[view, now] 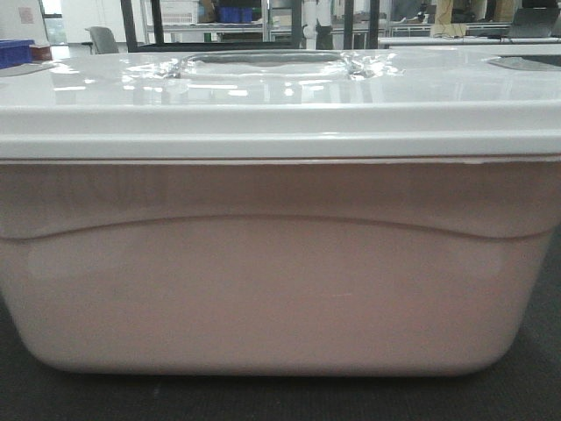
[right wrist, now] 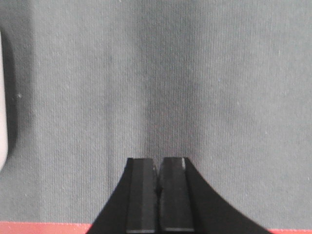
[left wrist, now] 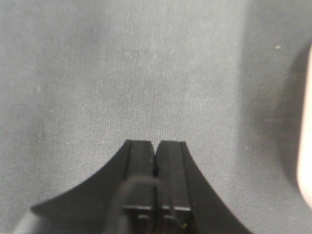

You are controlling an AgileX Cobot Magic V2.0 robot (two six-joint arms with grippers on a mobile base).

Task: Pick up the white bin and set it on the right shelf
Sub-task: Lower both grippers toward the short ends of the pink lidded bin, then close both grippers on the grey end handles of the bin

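The bin (view: 280,289) is sitting on the grey-covered counter (left wrist: 122,73), its glossy lid (view: 263,96) on, and is filling the front view. The left tool (left wrist: 156,148) is pointing at the cloth with its jaws pressed together on nothing, the bin's edge lying off to its right. The right tool (right wrist: 157,165) is doing likewise with the bin at its left, a red strip (right wrist: 44,228) showing below it.

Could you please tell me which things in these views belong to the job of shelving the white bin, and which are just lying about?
Belonging to the job:
- white bin, lid on
- left gripper, shut, beside the bin
- right gripper, shut, beside the bin

Just lying about:
- blue crate
- grey chair
- grey table cover
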